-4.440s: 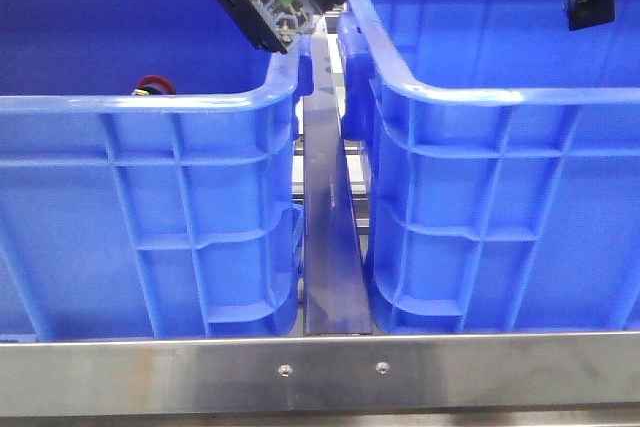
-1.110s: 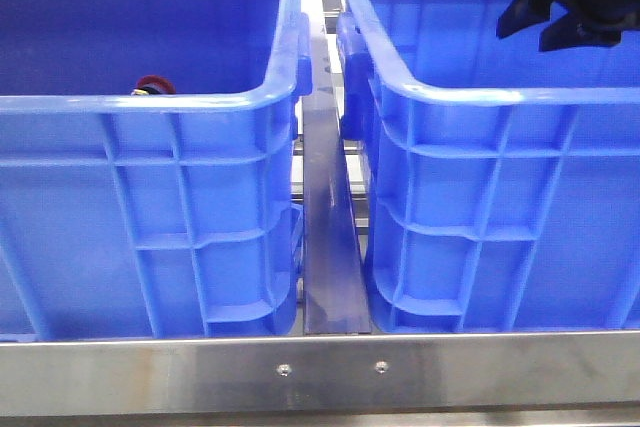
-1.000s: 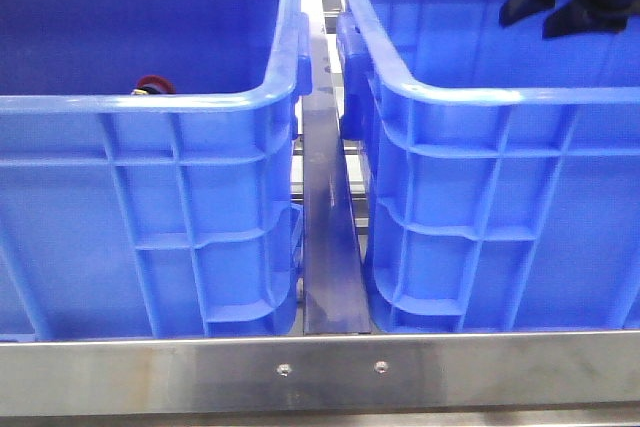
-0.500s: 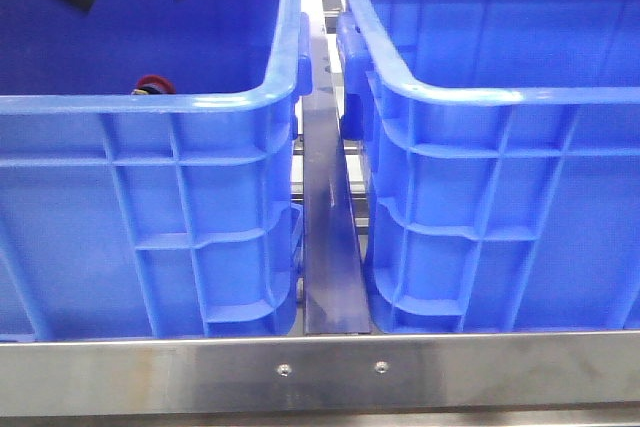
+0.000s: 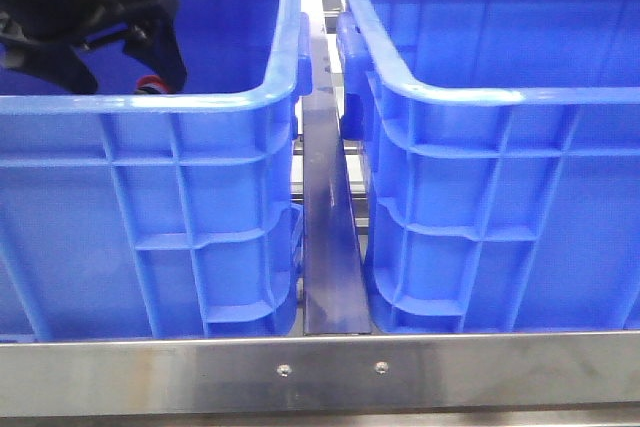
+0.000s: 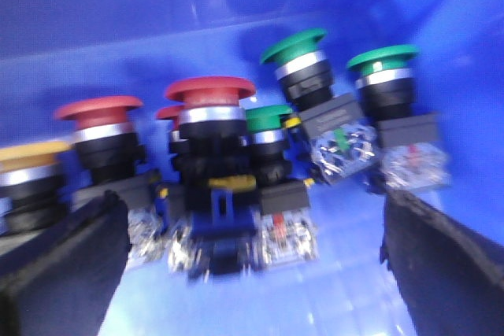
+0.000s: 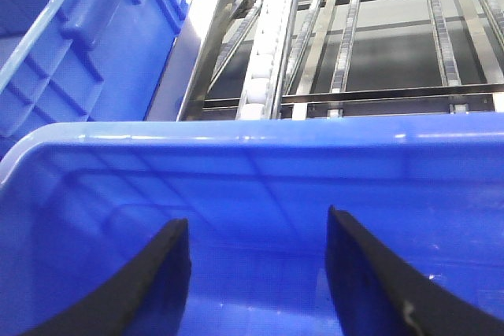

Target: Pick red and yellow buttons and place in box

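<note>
In the left wrist view, several push buttons stand bunched on the floor of the left blue crate [image 5: 150,102]. Among them are three red ones [image 6: 209,94] [image 6: 98,111], a yellow one [image 6: 30,156] at the side, and green ones [image 6: 295,42]. My left gripper [image 6: 253,202] hangs open just above them, its fingers [image 6: 63,265] wide apart and holding nothing. From the front it [image 5: 128,75] sits low inside that crate, near a red cap [image 5: 152,84]. My right gripper [image 7: 256,222] is open and empty over the box [image 5: 480,97], the right blue crate.
A steel rail [image 5: 328,247] runs between the two crates, and a metal bar [image 5: 320,372] crosses in front of them. Behind the right crate's far wall [image 7: 260,139] are roller tracks [image 7: 346,37] and another blue crate [image 7: 87,45].
My left gripper has come down from the top edge into the left crate, over the buttons. The right gripper, over the right crate earlier, has risen almost out of the front view.
</note>
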Controlling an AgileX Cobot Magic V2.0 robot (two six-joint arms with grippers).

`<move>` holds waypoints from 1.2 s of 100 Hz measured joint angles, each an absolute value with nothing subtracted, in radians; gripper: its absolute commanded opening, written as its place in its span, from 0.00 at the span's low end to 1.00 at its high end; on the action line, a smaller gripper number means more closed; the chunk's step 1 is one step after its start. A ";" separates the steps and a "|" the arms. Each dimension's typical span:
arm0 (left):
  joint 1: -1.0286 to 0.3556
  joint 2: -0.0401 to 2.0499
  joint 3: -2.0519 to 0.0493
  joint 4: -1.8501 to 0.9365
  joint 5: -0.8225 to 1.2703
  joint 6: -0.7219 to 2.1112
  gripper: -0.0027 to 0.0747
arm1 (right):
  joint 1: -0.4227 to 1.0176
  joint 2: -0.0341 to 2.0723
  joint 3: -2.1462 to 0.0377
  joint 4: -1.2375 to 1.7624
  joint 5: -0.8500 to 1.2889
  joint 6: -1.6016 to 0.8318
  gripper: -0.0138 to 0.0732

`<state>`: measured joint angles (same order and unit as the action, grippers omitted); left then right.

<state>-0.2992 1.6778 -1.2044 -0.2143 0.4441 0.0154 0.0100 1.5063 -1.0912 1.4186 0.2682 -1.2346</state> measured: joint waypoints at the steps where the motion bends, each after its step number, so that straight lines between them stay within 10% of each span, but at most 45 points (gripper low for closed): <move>1: -0.299 1.680 -1.204 -0.214 0.444 0.015 0.81 | 0.010 1.506 -1.091 1.419 0.268 -1.235 0.64; 31: -0.299 1.726 -1.208 -0.214 0.436 0.015 0.78 | 0.010 1.506 -1.091 1.417 0.268 -1.235 0.64; 65: -0.299 1.726 -1.208 -0.214 0.436 0.015 0.22 | 0.010 1.506 -1.091 1.417 0.268 -1.235 0.64; 120: -0.351 1.493 -1.209 -0.214 0.496 0.015 0.21 | 0.010 1.409 -1.091 1.406 0.425 -1.235 0.64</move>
<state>-0.3514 1.4931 -1.2090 -0.2143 0.4959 0.0150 0.0100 1.4087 -1.0912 1.4065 0.4248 -1.2346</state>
